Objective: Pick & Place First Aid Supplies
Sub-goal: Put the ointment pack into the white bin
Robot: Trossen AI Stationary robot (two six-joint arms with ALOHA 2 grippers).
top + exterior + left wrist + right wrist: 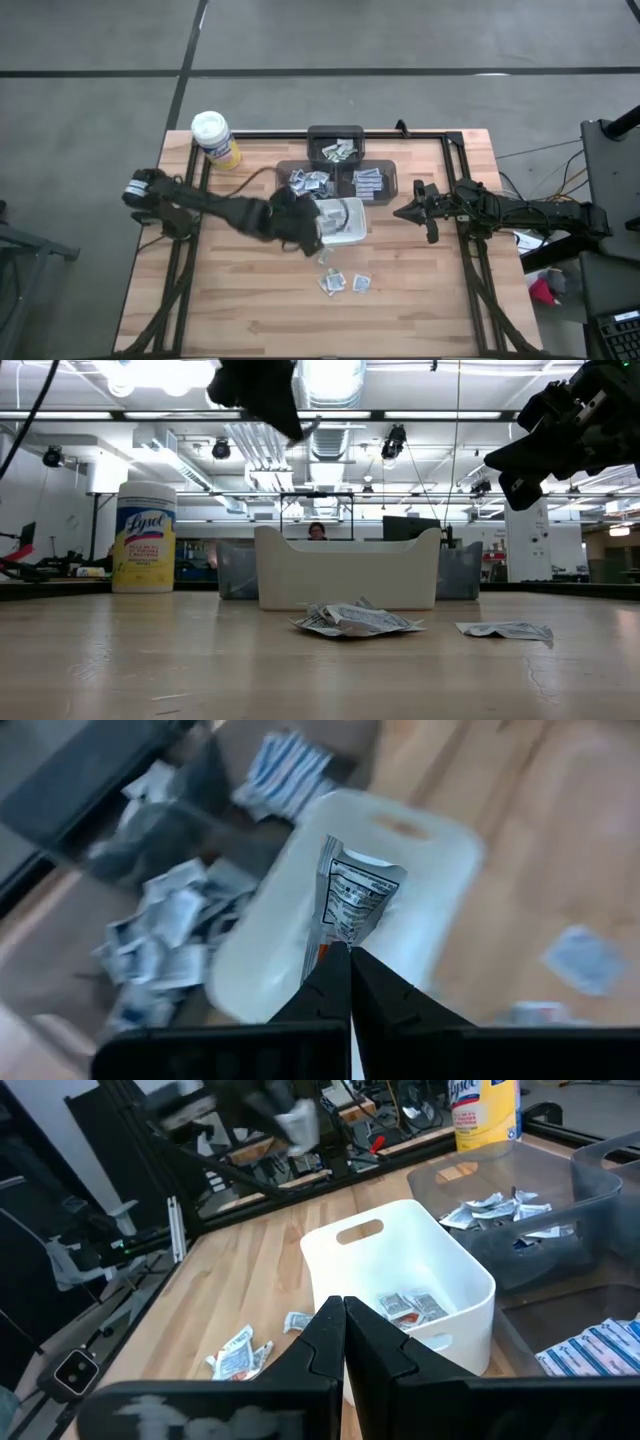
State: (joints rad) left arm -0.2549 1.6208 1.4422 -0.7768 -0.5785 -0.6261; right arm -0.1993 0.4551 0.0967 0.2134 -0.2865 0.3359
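My left gripper (350, 958) is shut on one small white packet (352, 895) with black and red print, held above the white dish (420, 860). From overhead, this gripper (312, 238) is at the dish's (345, 222) left near corner. More packets lie inside the dish (408, 1308), and others lie flat on the table (345, 284) nearer the front edge. My right gripper (410, 212) waits shut to the right of the dish, holding nothing. My left gripper pinches the packet by its lower end (338, 942) between its two fingertips. The fingers slant downward from the table's left side. The packet stands up past the fingertips, lifted clear of the table, with the dish below and beyond it.
Three dark bins (336, 148) (308, 181) (371, 181) holding more packets stand behind the dish. A yellow canister with a white lid (215, 139) stands at the far left corner. Bare wood (230, 310) stretches along the near left of the table.
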